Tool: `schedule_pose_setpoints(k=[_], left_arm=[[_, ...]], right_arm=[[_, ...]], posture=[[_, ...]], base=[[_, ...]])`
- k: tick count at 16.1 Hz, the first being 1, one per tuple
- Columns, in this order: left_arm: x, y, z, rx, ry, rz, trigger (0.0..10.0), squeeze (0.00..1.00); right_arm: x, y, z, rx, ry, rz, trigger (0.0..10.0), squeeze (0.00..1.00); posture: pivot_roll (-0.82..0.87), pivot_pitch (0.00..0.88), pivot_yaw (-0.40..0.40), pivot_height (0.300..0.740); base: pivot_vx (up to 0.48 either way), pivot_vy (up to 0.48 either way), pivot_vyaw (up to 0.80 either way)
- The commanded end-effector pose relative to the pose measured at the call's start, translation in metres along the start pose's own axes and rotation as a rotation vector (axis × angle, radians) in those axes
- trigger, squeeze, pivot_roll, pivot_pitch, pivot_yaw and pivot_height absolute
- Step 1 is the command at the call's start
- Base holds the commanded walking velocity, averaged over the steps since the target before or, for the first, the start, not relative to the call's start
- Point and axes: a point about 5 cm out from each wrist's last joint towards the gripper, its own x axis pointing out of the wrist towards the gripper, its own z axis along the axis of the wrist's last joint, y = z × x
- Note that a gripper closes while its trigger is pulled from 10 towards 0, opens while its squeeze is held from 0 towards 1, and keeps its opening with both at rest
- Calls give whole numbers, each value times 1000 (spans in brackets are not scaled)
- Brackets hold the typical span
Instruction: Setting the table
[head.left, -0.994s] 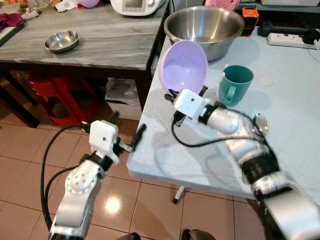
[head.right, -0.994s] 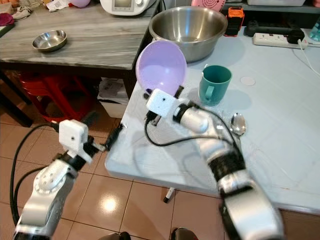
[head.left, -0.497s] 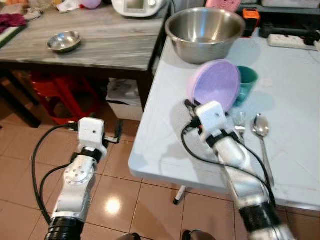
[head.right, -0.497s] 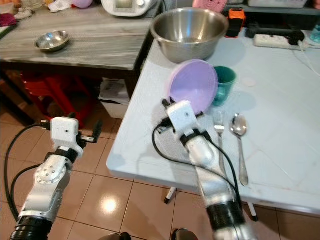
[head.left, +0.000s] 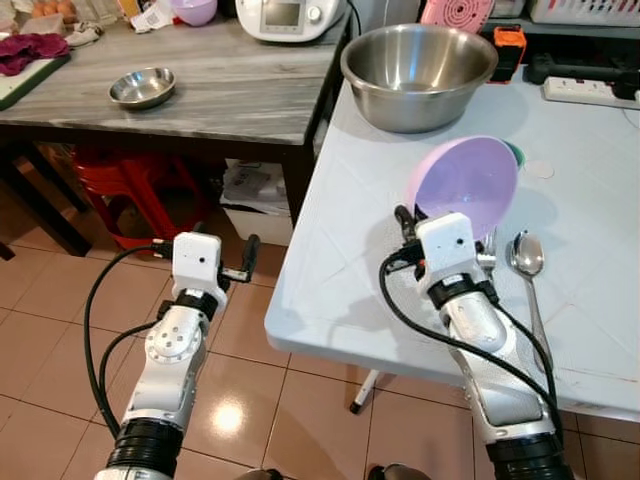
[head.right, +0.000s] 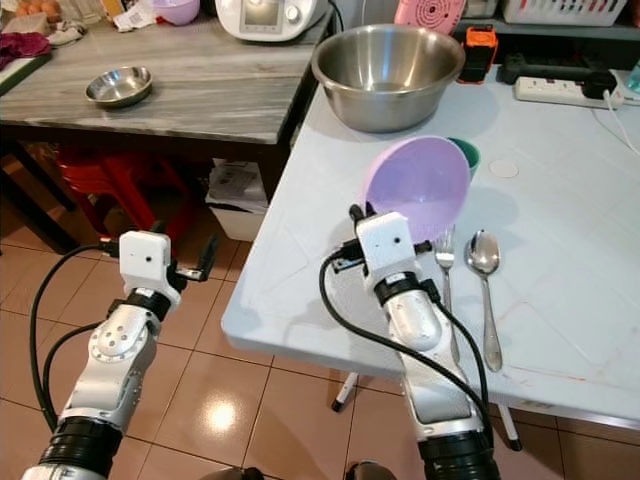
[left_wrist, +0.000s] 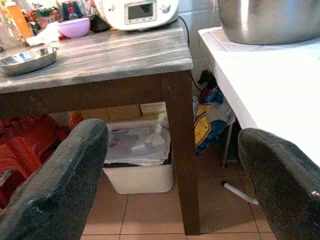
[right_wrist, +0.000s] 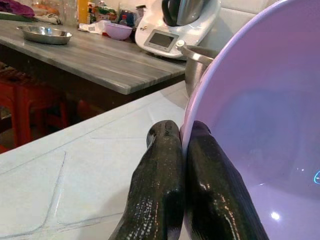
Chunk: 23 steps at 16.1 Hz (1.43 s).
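My right gripper (head.left: 404, 217) is shut on the lower rim of a purple bowl (head.left: 466, 184), which it holds tilted on edge above the white table (head.left: 330, 260). In the right wrist view the two fingers (right_wrist: 170, 150) pinch the purple bowl's rim (right_wrist: 260, 115). A green cup (head.right: 466, 151) peeks out behind the bowl. A fork (head.right: 446, 262) and a spoon (head.right: 485, 257) lie side by side just right of the bowl. My left gripper (head.left: 205, 240) hangs open off the table's left edge, over the floor, with nothing between its fingers (left_wrist: 55, 190).
A large steel bowl (head.left: 418, 60) stands at the white table's far end, with a power strip (head.left: 590, 90) at the back right. To the left, a grey wooden table (head.left: 220, 95) carries a small steel bowl (head.left: 142, 87). Red stools (head.left: 120, 185) and a white bin (left_wrist: 140, 160) sit under it.
My right gripper has carried the purple bowl rightward and nearer, now in front of the green cup and above the fork. The left gripper has drawn back from the table edge.
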Motion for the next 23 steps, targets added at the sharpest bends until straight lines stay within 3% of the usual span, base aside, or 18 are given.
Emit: schedule_pose_setpoints(k=[1, 9, 15, 23], left_arm=[[-3, 7, -5, 2, 14, 26, 10000, 0], [-6, 9, -4, 2, 3, 29, 10000, 0], [1, -3, 0, -16, -12, 8, 10000, 0], [2, -6, 2, -23, -18, 2, 10000, 0]], right_arm=[[2, 4, 11, 3, -38, 10, 10000, 0], [4, 14, 15, 28, -40, 27, 10000, 0], [4, 13, 16, 38, -43, 8, 10000, 0], [5, 11, 16, 41, -48, -2, 10000, 0]], posture=[[-153, 82, 87, 740], [-136, 94, 90, 740], [-142, 89, 99, 740], [-141, 84, 97, 740]], base=[[0, 266, 0], [0, 328, -307], [0, 347, -526], [0, 350, -655]])
